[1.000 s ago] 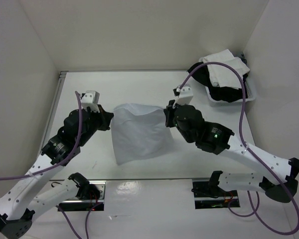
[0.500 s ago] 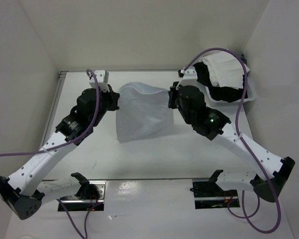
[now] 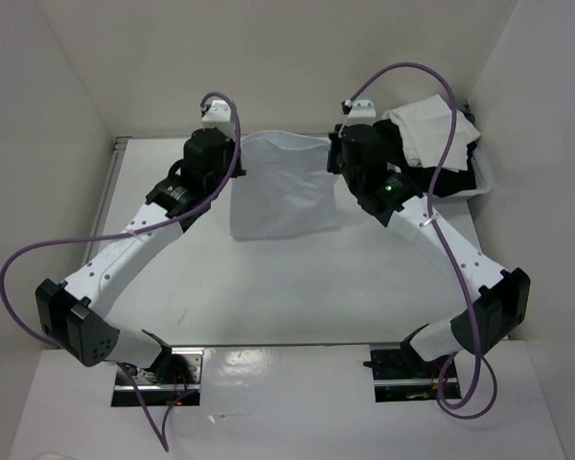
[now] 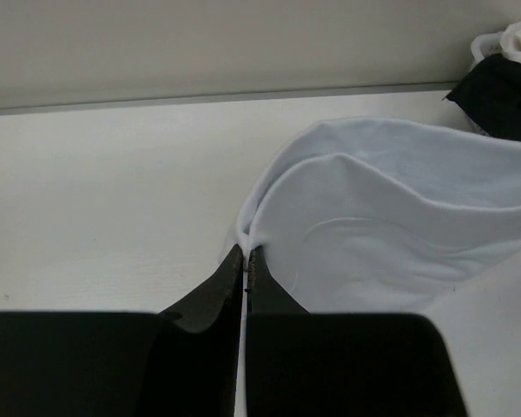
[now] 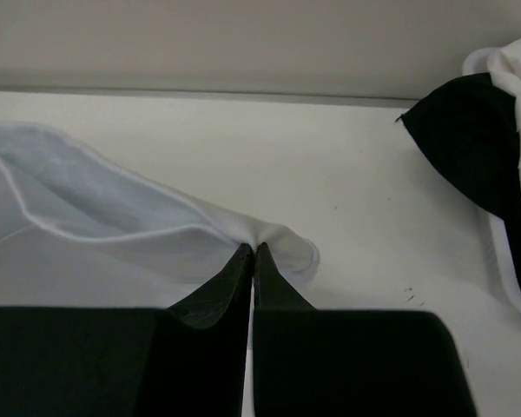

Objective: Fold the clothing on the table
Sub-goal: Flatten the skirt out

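The clothing [image 3: 280, 192] is a thin white garment stretched between both grippers over the far half of the table [image 3: 297, 287]. My left gripper [image 3: 238, 161] is shut on its far left corner [image 4: 252, 239]. My right gripper [image 3: 332, 158] is shut on its far right corner [image 5: 273, 236]. The far edge is lifted and sags between the two grips, as the clothing [image 4: 382, 226] shows in the left wrist view. Its near part hangs down to the tabletop. Both jaws stand pinched tight on the white cloth [image 5: 113, 217].
A white plastic bin [image 3: 481, 180] holding a heap of black and white garments [image 3: 431, 144] stands at the far right, just beside my right arm. White upright walls close in the left, back and right. A grey metal strip [image 3: 103, 206] runs along the table's left edge.
Both arms have carried the clothing's held edge away from the bases toward the back wall, dragging the garment with it. The grips stayed shut.
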Robot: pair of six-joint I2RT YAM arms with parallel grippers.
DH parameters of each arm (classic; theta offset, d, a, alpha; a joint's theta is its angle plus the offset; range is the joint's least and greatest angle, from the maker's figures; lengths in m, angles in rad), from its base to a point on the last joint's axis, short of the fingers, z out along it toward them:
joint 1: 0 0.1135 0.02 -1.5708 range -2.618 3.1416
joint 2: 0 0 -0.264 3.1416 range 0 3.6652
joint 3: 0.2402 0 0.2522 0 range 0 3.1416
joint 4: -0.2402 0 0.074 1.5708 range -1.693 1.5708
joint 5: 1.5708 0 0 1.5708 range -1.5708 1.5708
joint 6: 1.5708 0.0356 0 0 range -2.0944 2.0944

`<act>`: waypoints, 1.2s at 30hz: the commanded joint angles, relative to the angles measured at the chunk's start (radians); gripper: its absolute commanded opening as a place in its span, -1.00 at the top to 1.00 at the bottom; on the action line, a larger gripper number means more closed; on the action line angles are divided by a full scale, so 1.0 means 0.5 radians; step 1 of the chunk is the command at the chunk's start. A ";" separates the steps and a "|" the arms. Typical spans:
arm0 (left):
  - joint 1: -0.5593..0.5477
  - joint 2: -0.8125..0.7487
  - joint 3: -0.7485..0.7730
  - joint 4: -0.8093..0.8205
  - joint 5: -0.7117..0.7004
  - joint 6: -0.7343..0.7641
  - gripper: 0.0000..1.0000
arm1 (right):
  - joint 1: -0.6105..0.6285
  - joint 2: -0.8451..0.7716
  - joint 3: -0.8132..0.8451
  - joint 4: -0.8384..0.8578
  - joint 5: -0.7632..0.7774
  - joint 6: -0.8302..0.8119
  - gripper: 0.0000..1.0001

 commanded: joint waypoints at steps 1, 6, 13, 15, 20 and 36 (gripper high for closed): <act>0.087 0.075 0.258 0.144 0.012 0.104 1.00 | -0.156 0.058 0.194 0.205 -0.133 -0.049 1.00; 0.166 0.118 0.421 0.126 0.079 0.123 1.00 | -0.175 0.162 0.430 0.205 -0.133 -0.116 1.00; 0.209 0.130 0.461 0.156 0.162 0.141 1.00 | -0.175 0.187 0.584 0.150 -0.173 -0.135 1.00; 0.209 0.069 0.372 0.208 0.208 0.123 1.00 | -0.148 0.166 0.553 0.150 -0.173 -0.135 1.00; 0.188 -0.103 -0.118 0.334 0.242 0.000 1.00 | -0.047 0.022 0.228 0.150 -0.146 -0.153 1.00; -0.073 -1.133 -1.386 0.316 0.313 -0.589 1.00 | 0.800 -0.479 -0.886 -0.110 0.232 0.423 1.00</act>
